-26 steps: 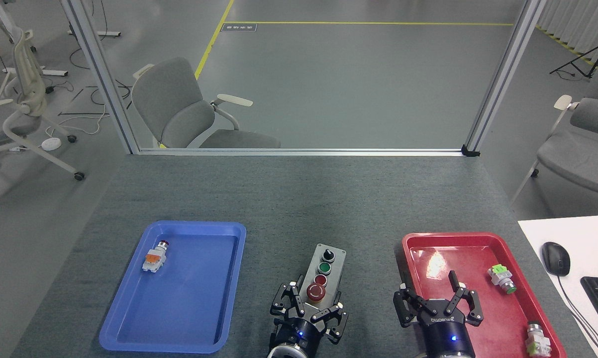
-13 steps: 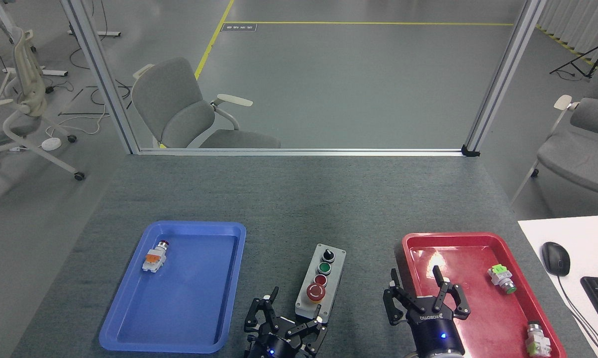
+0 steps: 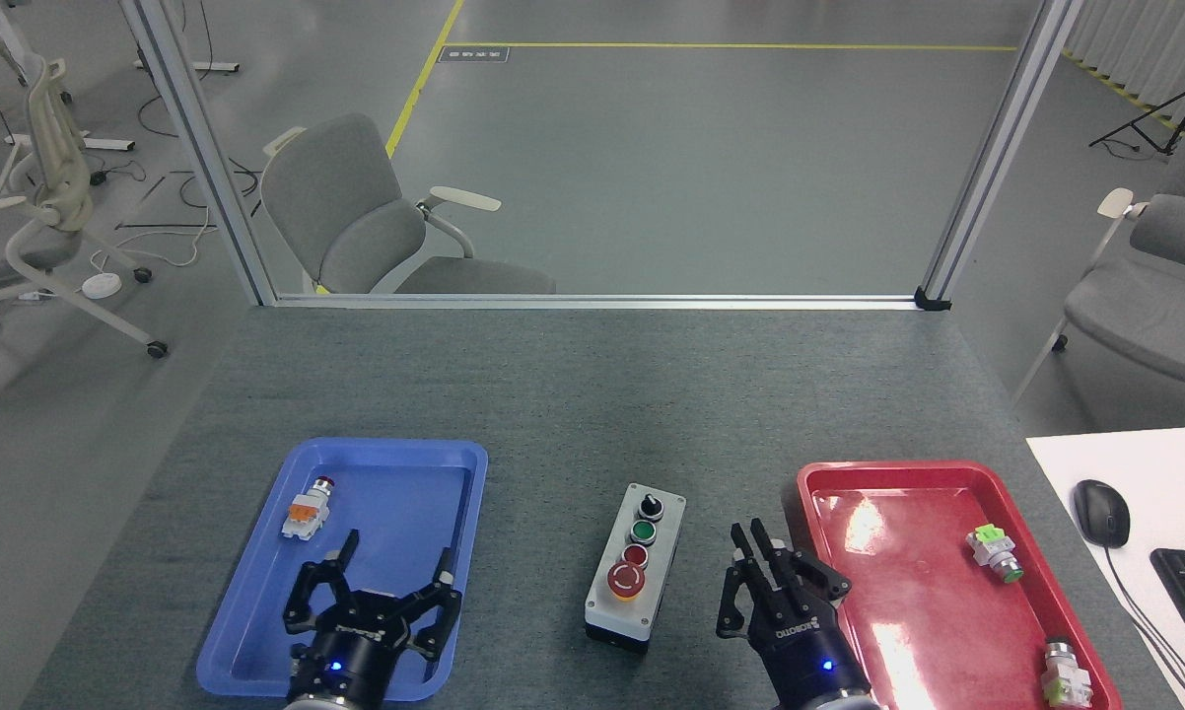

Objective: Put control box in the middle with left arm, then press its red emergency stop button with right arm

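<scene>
The right claw point(image 3: 762, 552) hangs just right of the box point(image 3: 636, 565), fingers drawn together and grasping nothing, which suits a poke at a button better than a spread claw would. The box sits upright on bare felt in the middle point(image 3: 573, 414), between the blue tray point(image 3: 257, 631) on the left and the red tray point(image 3: 1066, 592) on the right, so the placing step looks done. The left claw point(image 3: 395, 572) hovers splayed and empty over the blue tray, well clear of the box, leaving the stop button point(image 3: 625, 581) at its near end free for a press from the right.
</scene>
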Controlling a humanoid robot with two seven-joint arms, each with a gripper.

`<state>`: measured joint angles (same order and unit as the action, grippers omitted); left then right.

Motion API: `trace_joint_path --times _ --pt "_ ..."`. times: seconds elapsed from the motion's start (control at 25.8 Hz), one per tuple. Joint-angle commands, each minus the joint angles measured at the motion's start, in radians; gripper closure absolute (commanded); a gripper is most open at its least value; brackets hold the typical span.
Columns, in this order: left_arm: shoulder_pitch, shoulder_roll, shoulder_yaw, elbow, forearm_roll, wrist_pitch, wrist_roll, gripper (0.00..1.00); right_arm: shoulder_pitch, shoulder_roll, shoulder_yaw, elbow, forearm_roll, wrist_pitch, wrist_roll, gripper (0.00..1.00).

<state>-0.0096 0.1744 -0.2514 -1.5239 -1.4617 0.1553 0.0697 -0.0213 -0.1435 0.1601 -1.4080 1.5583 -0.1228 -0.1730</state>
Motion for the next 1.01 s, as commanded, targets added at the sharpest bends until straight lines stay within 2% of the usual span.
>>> trace_joint_path --times 0.0,0.19,0.35,0.46,0.58,0.97 --pt "-0.026 -0.01 0.147 0.059 0.037 -0.048 0.002 0.01 -0.002 0.016 0.052 -0.002 0.02 -0.017 0.001 1.0" --pt "-0.113 -0.01 0.185 0.134 0.241 -0.045 0.002 0.01 -0.035 0.047 0.136 0.001 0.042 -0.005 0.023 1.0" --pt "-0.128 -0.007 0.185 0.128 0.247 -0.043 0.002 0.01 -0.048 0.074 0.165 0.014 0.042 0.023 0.086 1.0" --pt "-0.121 -0.006 0.189 0.126 0.247 -0.043 0.013 0.01 -0.058 0.079 0.182 0.018 0.043 0.029 0.112 1.0" --pt "-0.102 0.001 0.207 0.122 0.247 -0.048 0.044 0.01 -0.058 0.078 0.185 0.024 0.043 0.023 0.188 1.0" --pt "-0.043 0.013 0.245 0.059 0.248 -0.063 0.051 0.01 -0.058 0.071 0.187 0.078 0.042 0.028 0.199 1.0"
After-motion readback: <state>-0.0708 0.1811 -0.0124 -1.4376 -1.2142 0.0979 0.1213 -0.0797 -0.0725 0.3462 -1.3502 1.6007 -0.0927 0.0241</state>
